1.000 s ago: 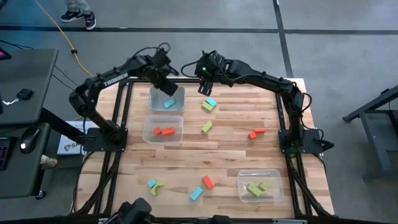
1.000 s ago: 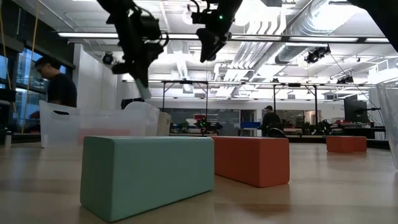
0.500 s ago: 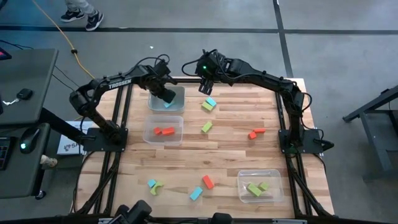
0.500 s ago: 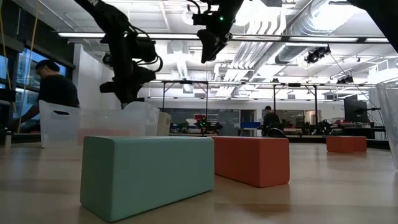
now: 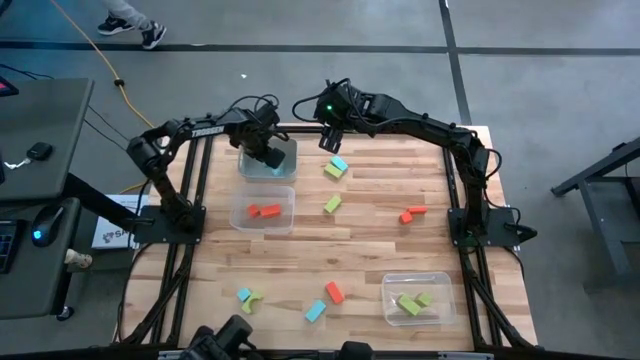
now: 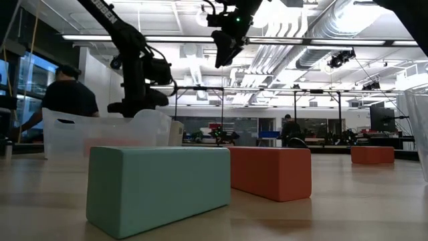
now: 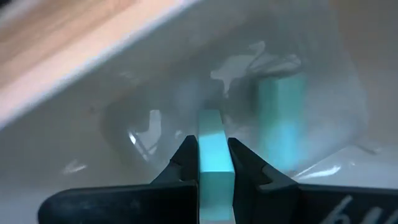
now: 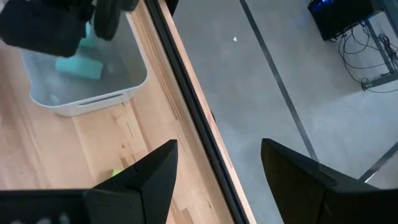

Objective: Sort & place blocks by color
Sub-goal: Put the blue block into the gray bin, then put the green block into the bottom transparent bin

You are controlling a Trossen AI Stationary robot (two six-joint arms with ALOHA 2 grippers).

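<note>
Wooden slatted table [image 5: 370, 215], grey concrete floor [image 5: 560, 80]

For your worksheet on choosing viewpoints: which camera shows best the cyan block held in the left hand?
The left wrist view: the cyan block sits pinched in the left hand, over the clear bin. The high view hides it under the arm; the low view shows only the arm; the right wrist view blocks it.

- The left gripper [image 5: 272, 157] is down inside the bin [image 5: 285, 172] at the back left of the table [image 5: 370, 235], with a block [image 7: 211, 155] between its fingers.
- Another block [image 7: 281, 115] lies in that same bin.
- A second bin [image 5: 240, 203] sits just in front of it.
- The right gripper [image 5: 331, 141] hangs over the table's back edge.
- A third bin [image 5: 440, 283] sits at the front right.
</note>
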